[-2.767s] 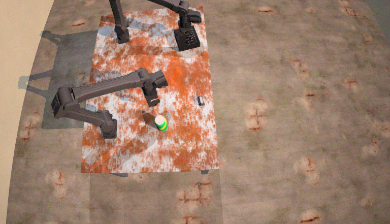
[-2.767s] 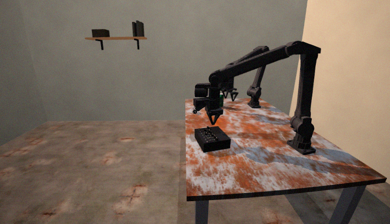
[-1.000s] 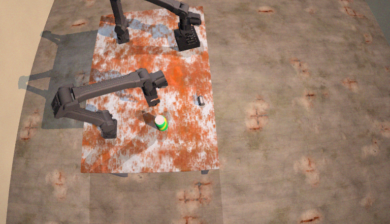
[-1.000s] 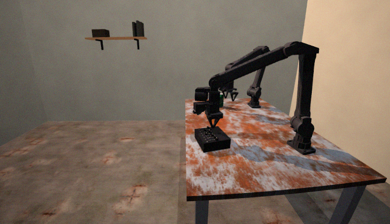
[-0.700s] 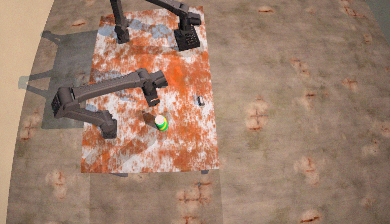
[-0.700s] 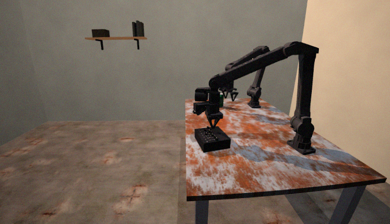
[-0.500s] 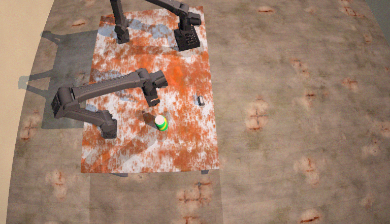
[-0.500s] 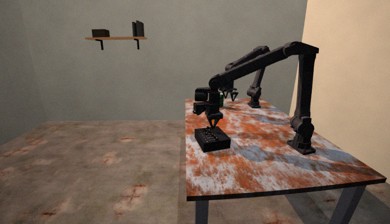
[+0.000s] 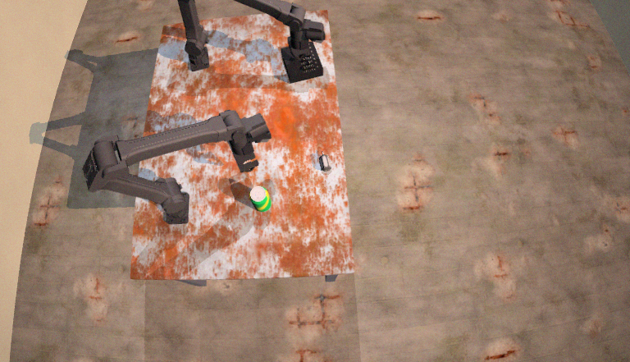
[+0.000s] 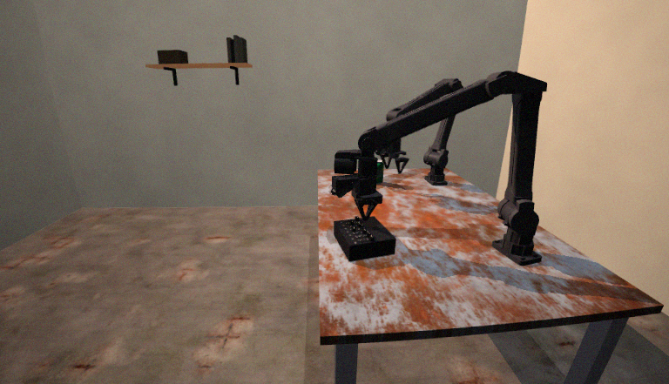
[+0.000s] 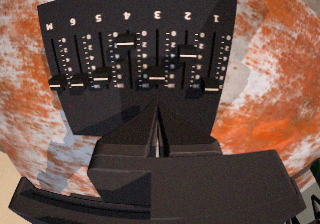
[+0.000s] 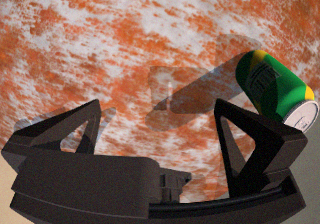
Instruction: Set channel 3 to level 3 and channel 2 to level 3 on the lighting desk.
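Currently, work appears to be at the channel 3 step. Left wrist view, read left to right across the lighting desk point(image 9: 298, 74) point(image 10: 373, 250) point(image 11: 95, 115):

M fader point(image 11: 57, 83) and channel 6 fader point(image 11: 78, 82) sit low, near the 10 end; channel 5 fader point(image 11: 101, 76) a little short of them. Channel 4 fader point(image 11: 125, 42) is up near the 0 end. All of these must finish at their starting levels.

Channel 3 fader point(image 11: 156, 76) reads about 8, well off target. Left gripper point(image 10: 365, 218) point(image 11: 157, 102), tips pressed together on nothing, is by the desk's bare strip, just past the 10 end of that slot. Contact cannot be confirmed.

Channel 2 fader point(image 11: 188, 53) reads roughly 3 to 4; exact level uncertain, needs a check. Channel 1 fader point(image 11: 211, 86) lies near 10, to be left alone.

Next move, by judgement: fingertips kept behind the channel 3 cap, a straight push toward 0, stopping at 3. Sideways drift could catch channel 4 or 2.

Away from the desk, right gripper point(image 10: 393, 170) point(image 12: 156, 102) hangs with jaws spread, holding nothing, near an upright green-and-yellow can point(image 9: 261, 200) point(image 10: 380, 171) point(image 12: 274, 84). No part for it here.
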You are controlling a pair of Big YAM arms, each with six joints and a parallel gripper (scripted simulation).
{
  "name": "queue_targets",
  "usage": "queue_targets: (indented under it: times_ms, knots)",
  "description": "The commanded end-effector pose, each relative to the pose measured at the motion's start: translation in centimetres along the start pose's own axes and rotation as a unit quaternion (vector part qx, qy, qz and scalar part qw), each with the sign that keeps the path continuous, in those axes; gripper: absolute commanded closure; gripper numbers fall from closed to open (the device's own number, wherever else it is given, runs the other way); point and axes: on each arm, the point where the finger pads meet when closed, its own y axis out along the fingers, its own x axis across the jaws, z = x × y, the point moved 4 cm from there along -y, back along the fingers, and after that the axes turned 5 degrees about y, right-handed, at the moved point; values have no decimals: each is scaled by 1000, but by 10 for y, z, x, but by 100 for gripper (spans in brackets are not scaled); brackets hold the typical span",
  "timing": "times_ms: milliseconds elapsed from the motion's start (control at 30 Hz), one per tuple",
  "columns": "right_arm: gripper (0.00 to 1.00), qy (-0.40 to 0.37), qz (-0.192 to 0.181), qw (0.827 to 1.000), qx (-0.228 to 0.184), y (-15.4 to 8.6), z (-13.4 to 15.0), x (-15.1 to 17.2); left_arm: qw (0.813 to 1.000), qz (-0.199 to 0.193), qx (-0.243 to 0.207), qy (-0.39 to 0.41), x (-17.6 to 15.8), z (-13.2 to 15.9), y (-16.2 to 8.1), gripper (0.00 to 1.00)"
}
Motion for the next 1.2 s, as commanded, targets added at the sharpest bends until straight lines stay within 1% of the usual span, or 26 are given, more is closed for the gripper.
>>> queue_targets:
  times_ms: [0,700,833,967,1000,1100,1167]
  knots:
    - [0,0,-2,1000,-16,-11,-10,1,1000,4,-12,5,-1,-8,-3,100]
    - [0,0,-2,1000,-16,-11,-10,1,1000,3,-10,5,-1,-5,-3,100]
    - [0,0,-2,1000,-16,-11,-10,1,1000,9,-24,5,-3,-5,-15,100]
    - [0,0,-2,1000,-16,-11,-10,1,1000,8,-23,5,-4,-3,-14,100]
    - [0,0,-2,1000,-16,-11,-10,1,1000,7,-18,5,-3,1,-11,100]
    - [0,0,-2,1000,-16,-11,-10,1,1000,10,-28,5,-7,-5,-19,100]
    - [0,0,-2,1000,-16,-11,-10,1,1000,10,-28,5,-7,-5,-19,100]
